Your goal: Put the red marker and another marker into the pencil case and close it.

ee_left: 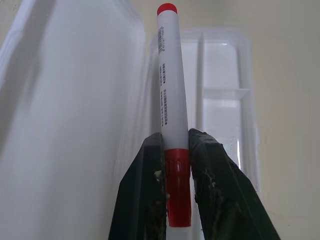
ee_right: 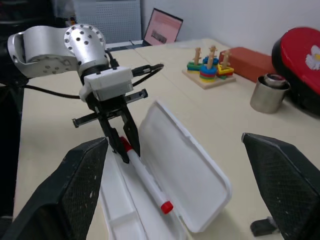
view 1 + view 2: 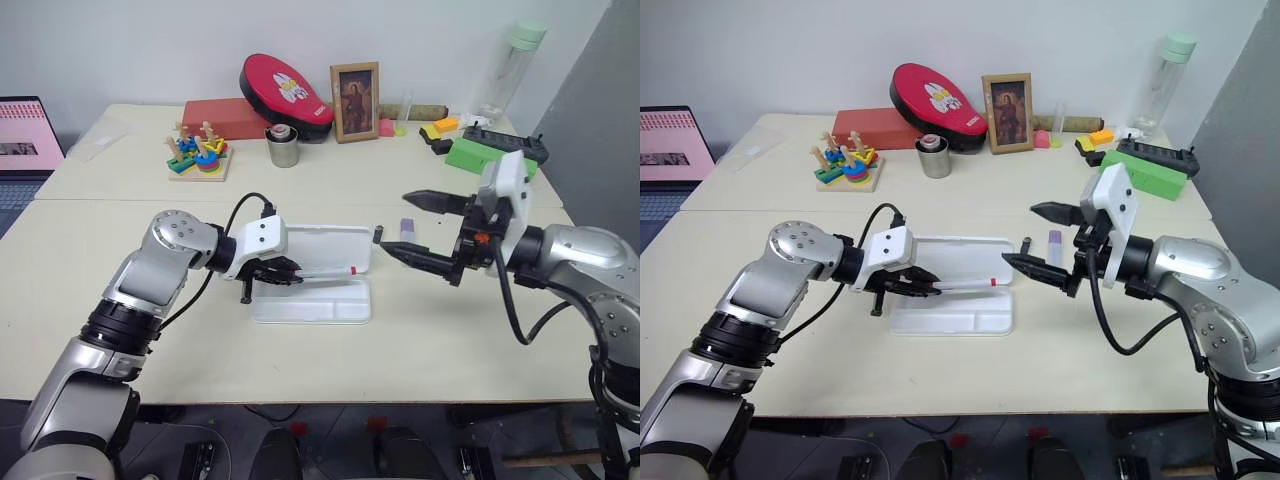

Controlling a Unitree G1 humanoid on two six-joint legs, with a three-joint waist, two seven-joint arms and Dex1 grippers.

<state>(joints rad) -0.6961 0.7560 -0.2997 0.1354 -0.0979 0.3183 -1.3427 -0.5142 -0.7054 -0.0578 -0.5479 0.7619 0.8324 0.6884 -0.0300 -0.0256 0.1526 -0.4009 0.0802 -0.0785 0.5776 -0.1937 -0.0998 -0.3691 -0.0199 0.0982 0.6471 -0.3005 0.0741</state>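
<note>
Red cap pinched tight between the left gripper fingers, the red marker juts past them over the pencil case tray. Released at this slant, it could bounce off the propped lid and miss. Right gripper hangs spread wide, empty.

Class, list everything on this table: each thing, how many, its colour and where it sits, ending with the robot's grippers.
pencil case: 1, white, open, table centre
red marker: 1, white with red ends, held over the case
purple marker: 1, purple cap, right of the case
oval pad: 1, red, back
picture frame: 1, wooden, back
metal cup: 1, silver, back
stacking toy: 1, multicoloured, back left
bottle: 1, clear, back right
left gripper: shut on the red marker
right gripper: open
</note>
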